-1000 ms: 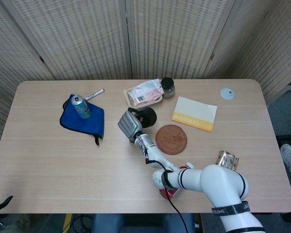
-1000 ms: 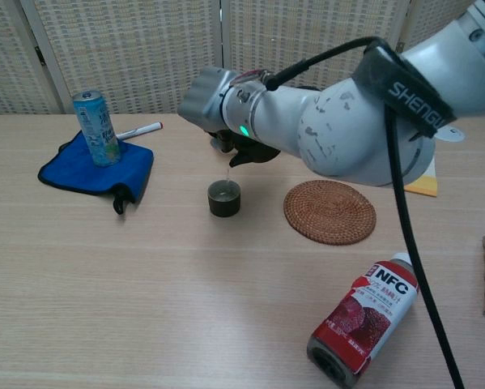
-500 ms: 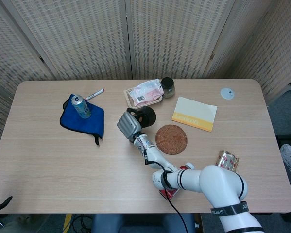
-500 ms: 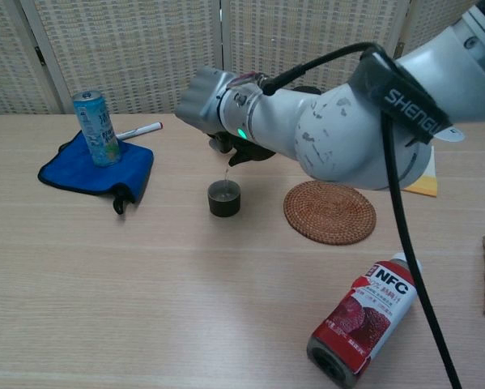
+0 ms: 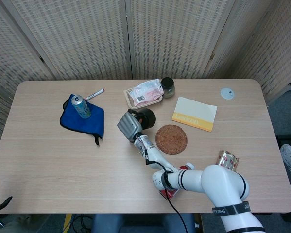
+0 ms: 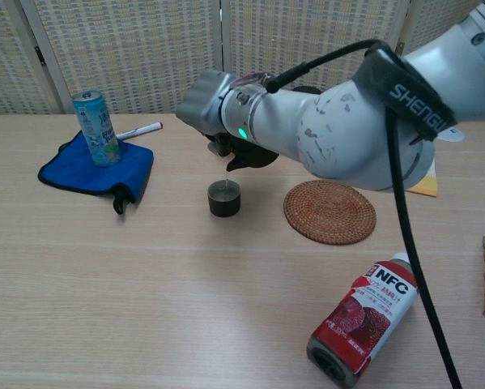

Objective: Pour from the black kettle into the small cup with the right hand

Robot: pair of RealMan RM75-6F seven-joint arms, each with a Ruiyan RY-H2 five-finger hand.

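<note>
Inspector: Right hand (image 6: 206,99) status?
Clerk: Clamped on the black kettle (image 5: 146,116), held tilted above the small cup (image 6: 223,198); a thin stream runs from spout to cup.
Inspector: Cup location?
Clerk: Upright on the counter (image 6: 145,275), between the blue cloth (image 6: 96,168) and the woven coaster (image 6: 329,211).
Inspector: Left hand?
Clerk: Neither camera shows it.

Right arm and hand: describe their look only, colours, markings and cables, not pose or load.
The right arm has a glossy white rounded shell with scuffed grey flecks and a black band lettered "SHENGU" in white. A black cable loops along it. Near the wrist a small green light glows. The right hand has a matte grey, boxy back. The left arm is not in view.
</note>
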